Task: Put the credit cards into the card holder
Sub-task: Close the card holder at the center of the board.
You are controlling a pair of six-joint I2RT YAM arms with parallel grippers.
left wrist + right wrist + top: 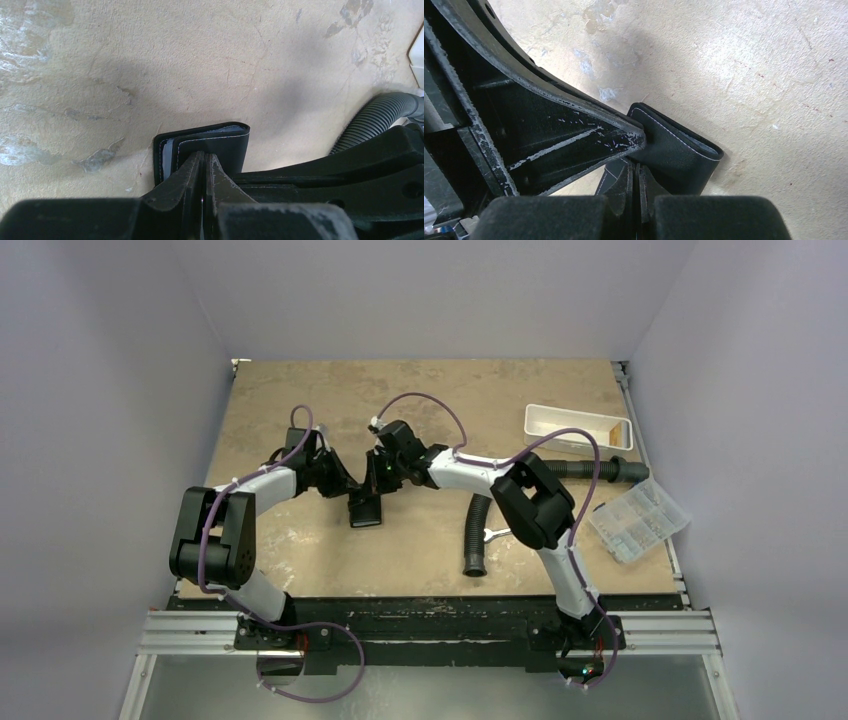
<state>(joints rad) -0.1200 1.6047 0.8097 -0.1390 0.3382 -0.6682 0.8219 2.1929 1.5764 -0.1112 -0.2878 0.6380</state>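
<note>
Risk: left claw [204, 167] and right claw [635, 176] both clenched on the small flat black folding card holder [227, 145]; uneven pull could slip a flap, snapping it shut.

Matt black card holder [227, 147], leather-like, pale stitching; table [200, 60] mottled, worn, perhaps laminate.

Tan mottled table [320, 560]: white tray [562, 426], black corrugated hose [476, 538], wrench [497, 534], clear compartment box [640, 516].

The black card holder [366, 509], trimmed with pale stitching, lies near the middle of the desk [300, 405], folded with its leaves slightly parted and greyish edges showing between them.
</note>
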